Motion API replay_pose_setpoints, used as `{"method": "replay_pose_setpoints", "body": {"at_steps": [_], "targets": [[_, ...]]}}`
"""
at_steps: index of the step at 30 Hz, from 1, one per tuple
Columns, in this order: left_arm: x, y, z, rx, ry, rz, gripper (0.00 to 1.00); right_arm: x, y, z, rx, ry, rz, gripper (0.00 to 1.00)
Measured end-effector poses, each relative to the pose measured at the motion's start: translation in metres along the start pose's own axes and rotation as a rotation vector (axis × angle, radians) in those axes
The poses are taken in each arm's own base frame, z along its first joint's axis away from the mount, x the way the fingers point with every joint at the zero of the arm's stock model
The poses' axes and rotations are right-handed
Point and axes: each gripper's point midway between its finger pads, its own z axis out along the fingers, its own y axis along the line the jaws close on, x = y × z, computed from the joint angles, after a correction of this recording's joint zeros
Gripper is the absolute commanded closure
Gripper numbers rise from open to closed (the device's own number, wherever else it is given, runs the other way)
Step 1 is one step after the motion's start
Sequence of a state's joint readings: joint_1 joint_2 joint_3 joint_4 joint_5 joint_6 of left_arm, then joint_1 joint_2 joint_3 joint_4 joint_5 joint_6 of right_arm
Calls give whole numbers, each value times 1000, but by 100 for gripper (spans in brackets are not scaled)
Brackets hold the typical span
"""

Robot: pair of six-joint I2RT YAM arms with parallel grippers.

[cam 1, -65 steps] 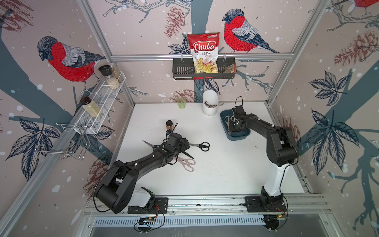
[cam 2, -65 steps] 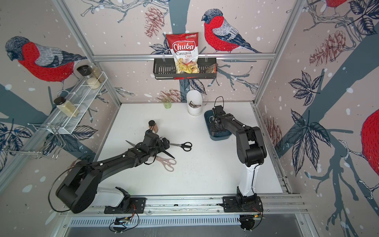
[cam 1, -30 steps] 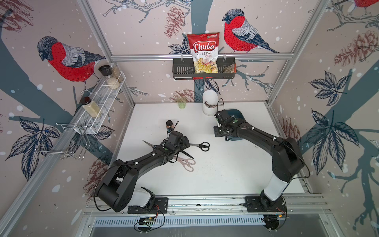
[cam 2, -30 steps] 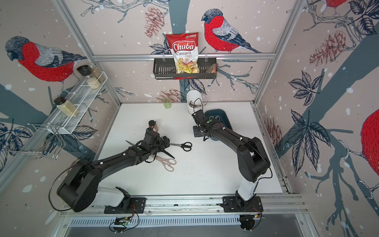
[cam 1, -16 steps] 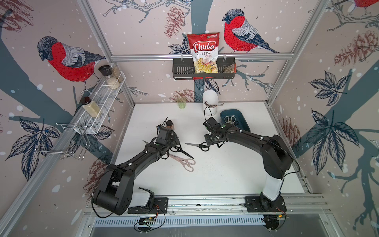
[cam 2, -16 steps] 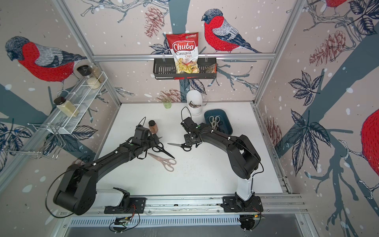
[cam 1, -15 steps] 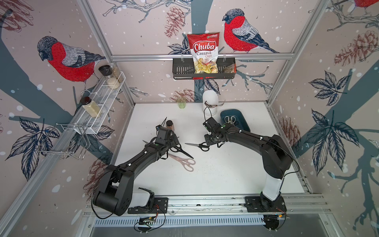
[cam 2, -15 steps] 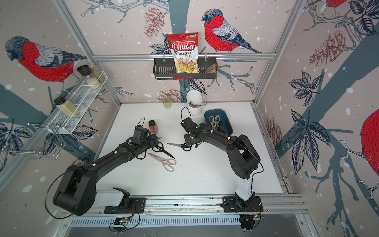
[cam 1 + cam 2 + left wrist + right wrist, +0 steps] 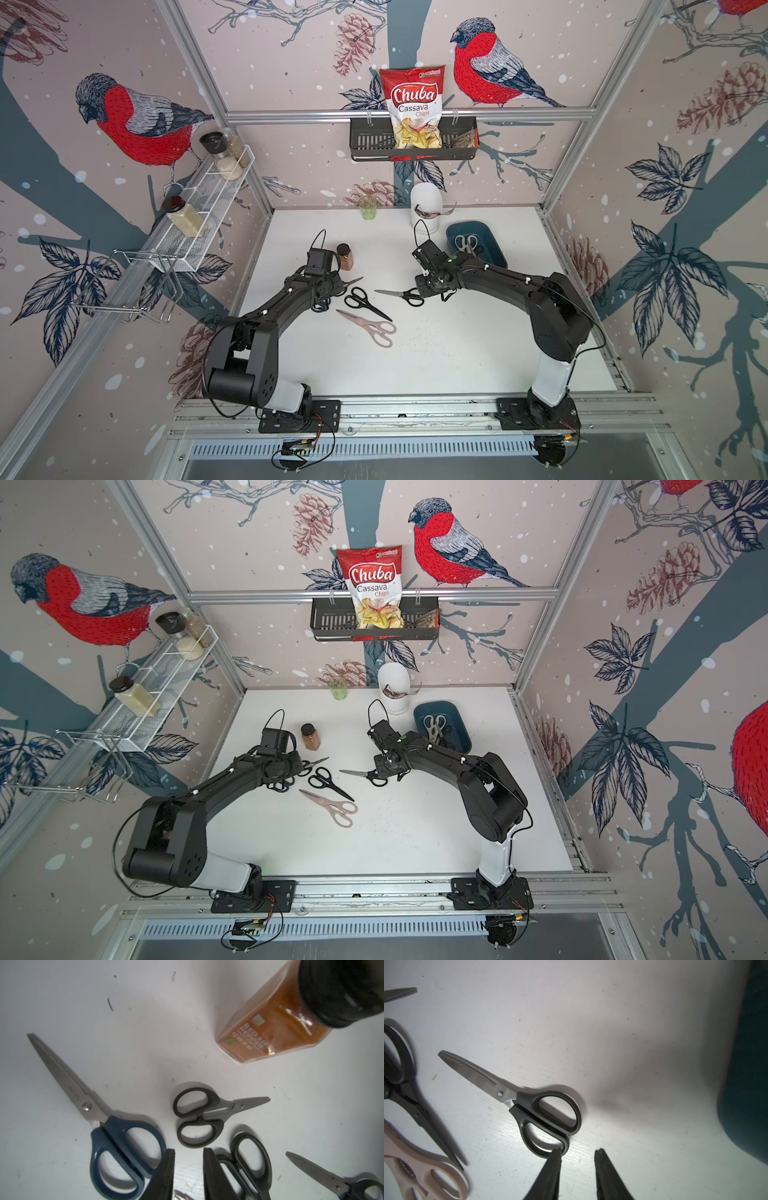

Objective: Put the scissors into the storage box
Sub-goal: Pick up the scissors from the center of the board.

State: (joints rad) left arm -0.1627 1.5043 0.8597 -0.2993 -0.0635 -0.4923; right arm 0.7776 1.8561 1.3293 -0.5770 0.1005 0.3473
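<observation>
The teal storage box stands at the back right with cream-handled scissors inside. Black-handled scissors lie mid-table, and my right gripper hangs open above their handles, one fingertip at the lower loop. My left gripper stands narrowly open over bare table, between blue-handled scissors, small black scissors and the loops of all-black scissors. Pink-handled shears lie nearer the front.
A red-pepper spice jar stands just behind the left gripper. A white cylindrical holder and a small green glass stand at the back wall. A black wire basket hangs above.
The right arm swung from the storage box leftward to the black-handled scissors. The left gripper moved left and its jaws narrowed from wide open.
</observation>
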Motion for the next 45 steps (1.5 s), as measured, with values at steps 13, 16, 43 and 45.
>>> {"method": "replay_pose_setpoints", "body": {"at_steps": [13, 16, 43, 45], "targets": [[-6, 8, 34, -44, 152, 150, 70, 6, -24, -6, 14, -13, 45, 66], [-5, 8, 38, -51, 172, 176, 70, 6, -29, -4, 16, -12, 57, 66], [0, 8, 67, -86, 241, 291, 82, 8, -46, 3, 12, -13, 102, 67], [1, 6, 68, -92, 241, 307, 85, 6, -48, 2, 13, -17, 107, 67]]}}
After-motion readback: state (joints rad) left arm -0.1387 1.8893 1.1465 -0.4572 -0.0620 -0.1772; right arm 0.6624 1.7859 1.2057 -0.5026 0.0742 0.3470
